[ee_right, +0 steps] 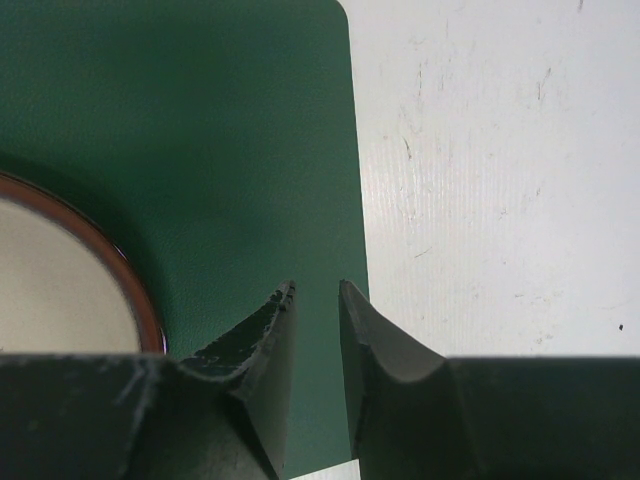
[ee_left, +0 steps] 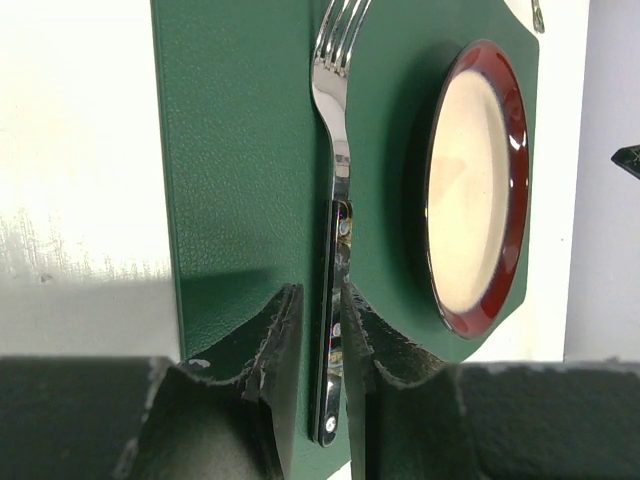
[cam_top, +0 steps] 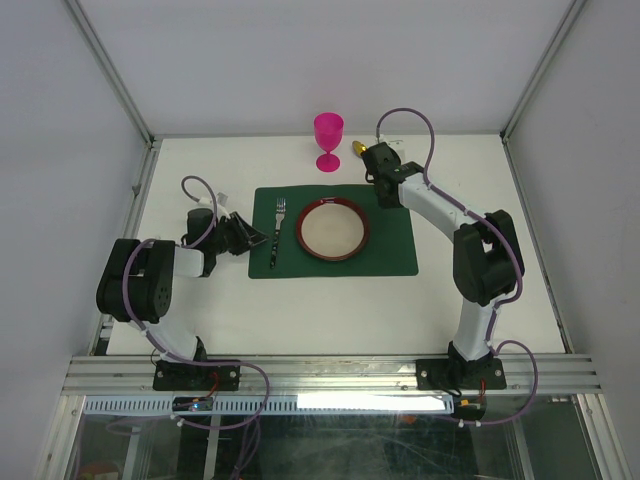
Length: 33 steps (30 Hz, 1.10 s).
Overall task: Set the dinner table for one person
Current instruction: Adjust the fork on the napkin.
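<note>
- The left gripper [ee_left: 318,330] reached low over the dinner table [cam_top: 300,310], its fingers narrowly parted beside the fork [ee_left: 335,200] handle on the placemat [cam_top: 390,250].
- The right gripper [ee_right: 318,330] hovered beyond the plate [cam_top: 332,229], fingers narrowly apart, holding nothing.

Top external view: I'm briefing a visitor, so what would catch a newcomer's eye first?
The pink goblet stands out on the dinner table, just beyond the green placemat. On the placemat, a red-rimmed plate sits centred, a fork to its left.
</note>
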Motion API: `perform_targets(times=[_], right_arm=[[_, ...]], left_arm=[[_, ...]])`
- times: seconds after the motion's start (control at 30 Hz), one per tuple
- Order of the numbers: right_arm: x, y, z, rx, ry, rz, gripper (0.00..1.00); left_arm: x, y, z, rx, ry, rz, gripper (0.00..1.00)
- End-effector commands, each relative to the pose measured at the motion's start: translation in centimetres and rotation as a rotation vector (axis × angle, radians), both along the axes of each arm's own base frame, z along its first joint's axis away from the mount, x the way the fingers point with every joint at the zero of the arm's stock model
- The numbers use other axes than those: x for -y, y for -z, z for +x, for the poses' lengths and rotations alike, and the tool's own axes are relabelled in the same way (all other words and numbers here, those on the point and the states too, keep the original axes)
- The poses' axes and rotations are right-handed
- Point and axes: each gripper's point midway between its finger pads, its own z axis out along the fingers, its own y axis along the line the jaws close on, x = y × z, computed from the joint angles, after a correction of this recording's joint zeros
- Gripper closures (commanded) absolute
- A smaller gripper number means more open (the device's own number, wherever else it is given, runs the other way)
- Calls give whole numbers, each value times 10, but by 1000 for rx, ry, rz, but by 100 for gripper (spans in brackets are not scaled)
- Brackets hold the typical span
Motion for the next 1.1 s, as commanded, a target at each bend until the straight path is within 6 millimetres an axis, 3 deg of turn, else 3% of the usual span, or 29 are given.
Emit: perform_targets(times=[0.0,0.57,1.07], right_arm=[[-3,-20,10,65,-1,11,73],[-1,-21,7,65,3,12,74],[-2,-16,7,59,1,12,74]], left_arm=[[-10,-22,16,81,-22,55,77],[-5,-12,10,75,-26,3,77],[21,-4,-1,56,18,-33,76]])
